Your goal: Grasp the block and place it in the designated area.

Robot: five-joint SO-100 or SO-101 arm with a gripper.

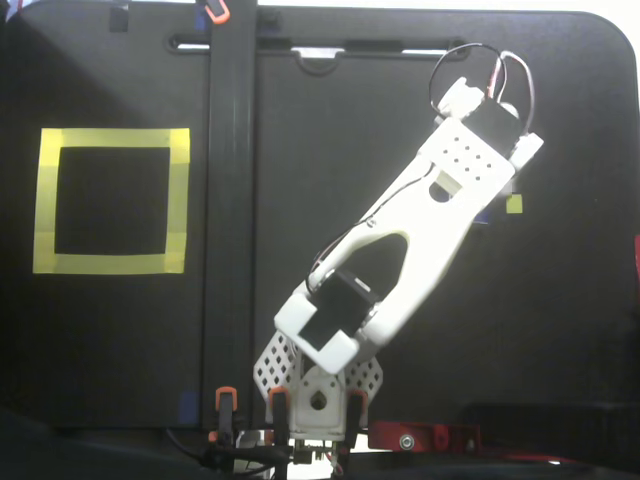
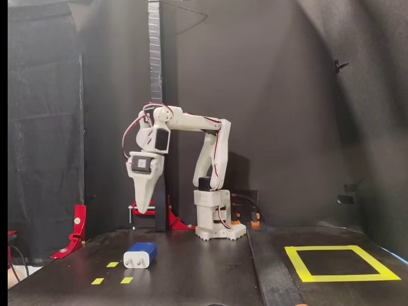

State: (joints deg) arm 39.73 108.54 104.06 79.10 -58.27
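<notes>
The block lies on the black table at the front left of a fixed view, blue on top, its white end with two metal prongs facing the camera. My gripper points straight down and hangs well above the block, slightly behind it. Its jaws look closed together and hold nothing. In the fixed view from above, the arm's wrist covers both the gripper tips and the block. The designated area is a large yellow tape square at the left; it also shows at the right of the front-facing fixed view, far from the block.
Small yellow tape squares lie around the block; one shows beside the wrist. A black bar lies flat on the table between the arm and the square. The arm's base is clamped at the table edge. A red bracket stands at the left.
</notes>
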